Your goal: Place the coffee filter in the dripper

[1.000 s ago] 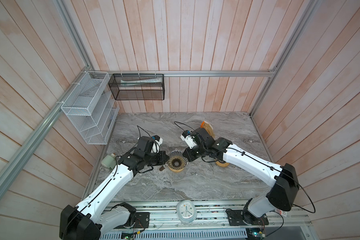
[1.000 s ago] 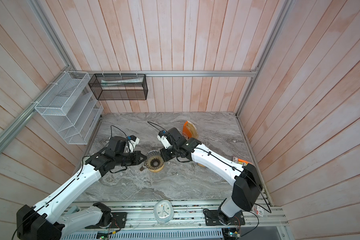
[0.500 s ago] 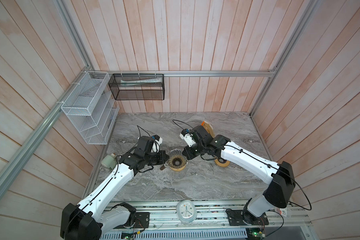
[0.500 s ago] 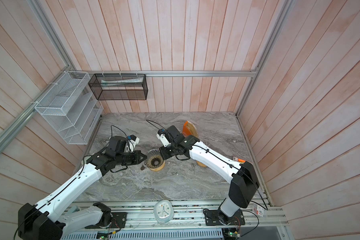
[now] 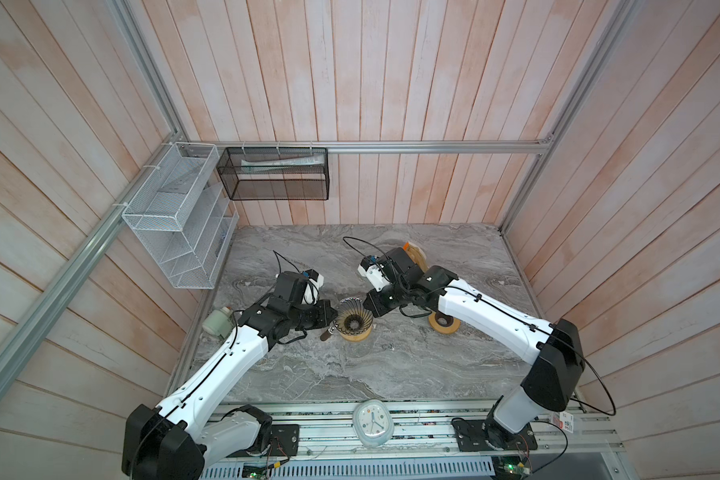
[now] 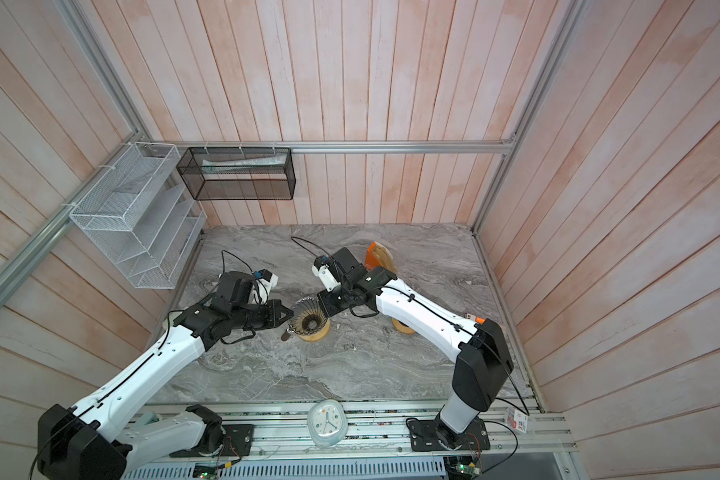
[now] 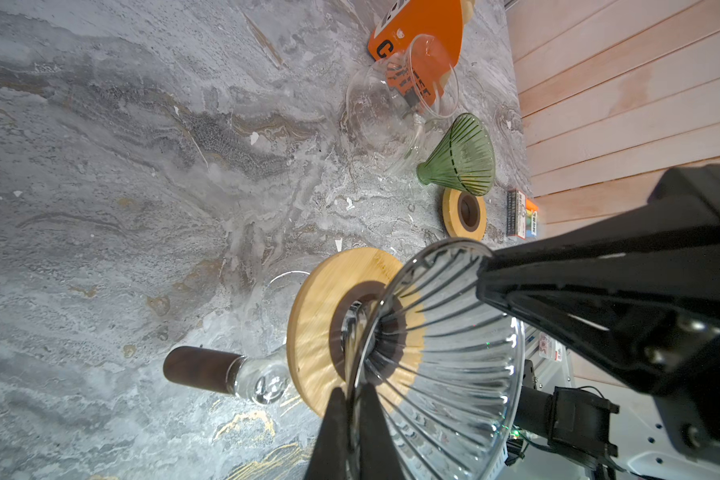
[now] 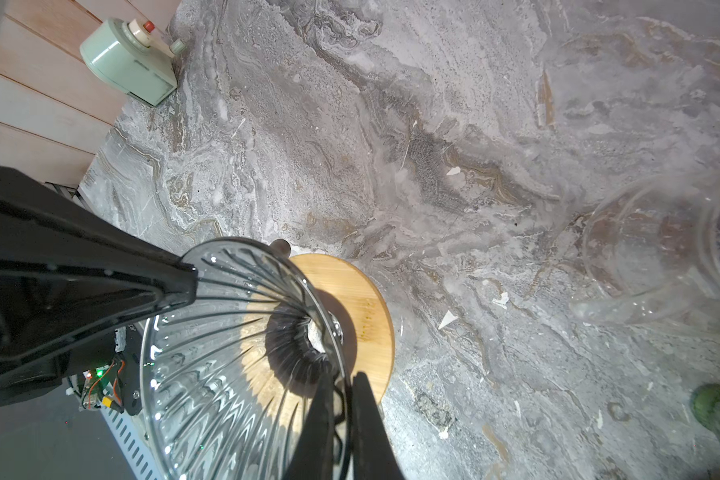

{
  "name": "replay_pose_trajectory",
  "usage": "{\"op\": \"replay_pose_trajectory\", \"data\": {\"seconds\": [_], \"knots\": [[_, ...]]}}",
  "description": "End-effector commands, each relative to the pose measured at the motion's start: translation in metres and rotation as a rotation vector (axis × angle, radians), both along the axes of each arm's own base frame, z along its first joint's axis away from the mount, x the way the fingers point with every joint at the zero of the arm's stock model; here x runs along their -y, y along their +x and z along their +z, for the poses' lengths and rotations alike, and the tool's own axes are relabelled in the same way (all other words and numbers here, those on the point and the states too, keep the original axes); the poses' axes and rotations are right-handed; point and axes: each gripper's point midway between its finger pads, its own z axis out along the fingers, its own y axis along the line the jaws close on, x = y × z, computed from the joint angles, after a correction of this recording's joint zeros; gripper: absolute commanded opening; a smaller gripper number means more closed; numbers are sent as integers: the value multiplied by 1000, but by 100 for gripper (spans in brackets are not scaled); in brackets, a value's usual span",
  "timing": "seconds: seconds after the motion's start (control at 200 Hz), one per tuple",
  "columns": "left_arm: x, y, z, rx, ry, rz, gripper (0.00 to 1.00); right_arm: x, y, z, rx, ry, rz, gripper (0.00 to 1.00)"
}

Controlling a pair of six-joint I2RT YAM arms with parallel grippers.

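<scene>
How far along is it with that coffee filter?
Early. The glass dripper sits in its wooden ring, empty. The left gripper and right gripper pinch its rim from opposite sides. Left to do: fetch a filter, likely from the orange packet, and seat it.

Clock (image 5: 373,423) on front rail; wht rack (image 5: 175,224), blk basket (image 5: 277,178) on walls.

Both top views look steeply down from high at six o'clock onto the whole marble table (image 5: 391,365), distant, sharing nearly everything; the wrist cameras sit close beside the glass dripper (image 7: 445,374), left facing in from nine o'clock, right from two; both show it.
</scene>
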Motion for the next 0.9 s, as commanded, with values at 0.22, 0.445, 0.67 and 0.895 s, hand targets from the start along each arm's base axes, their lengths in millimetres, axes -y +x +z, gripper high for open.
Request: {"op": "replay_pose_trajectory", "data": {"seconds": [0.22,0.445,0.67,0.895], "knots": [[-7,-23,-47,-139,103,-46,0,3,-22,-58,-117,-86,49,0],[-7,-25,-53,-155,101,-43,0,9,-25,-68,-131,-92,35,0],[-6,-26,-55,-162,95,-44,0,14,-28,-73,-140,-89,23,0],[-6,-28,-57,-170,90,-42,0,17,-29,-76,-139,-80,8,0]]}}
